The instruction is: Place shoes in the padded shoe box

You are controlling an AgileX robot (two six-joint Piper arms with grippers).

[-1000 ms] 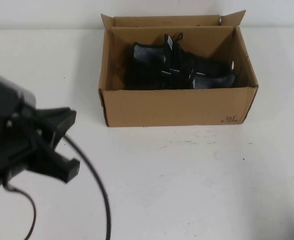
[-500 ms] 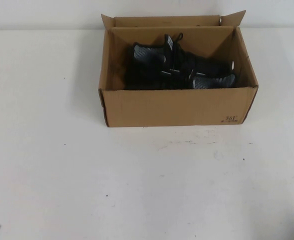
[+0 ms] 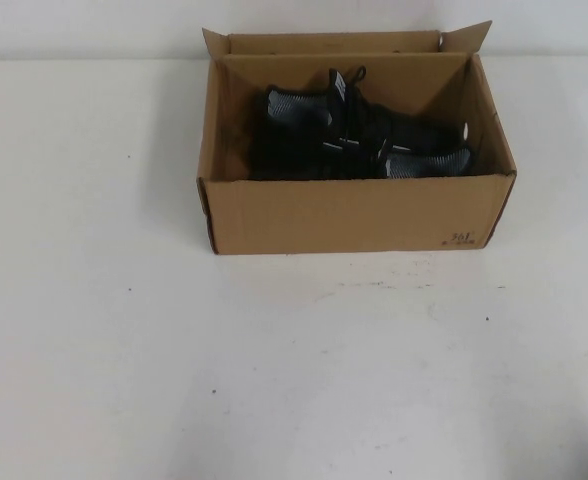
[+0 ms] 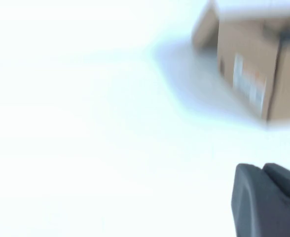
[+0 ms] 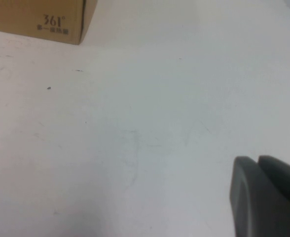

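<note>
The brown cardboard shoe box (image 3: 354, 215) stands open at the far middle of the white table, with its "361" print at the front right corner. Both black sneakers (image 3: 359, 135) lie side by side inside it, with grey heel lining showing. Neither arm shows in the high view. My left gripper (image 4: 263, 170) is shut and empty above bare table, well apart from the box (image 4: 248, 74). My right gripper (image 5: 258, 160) is shut and empty above bare table, away from the printed corner of the box (image 5: 36, 19).
The white table (image 3: 294, 380) spreads wide in front of the box and to both sides. A pale wall runs along the far edge behind the box.
My left arm, which stood at the near left of the high view a second ago, has drawn back out of that view. The box and shoes have not moved.
</note>
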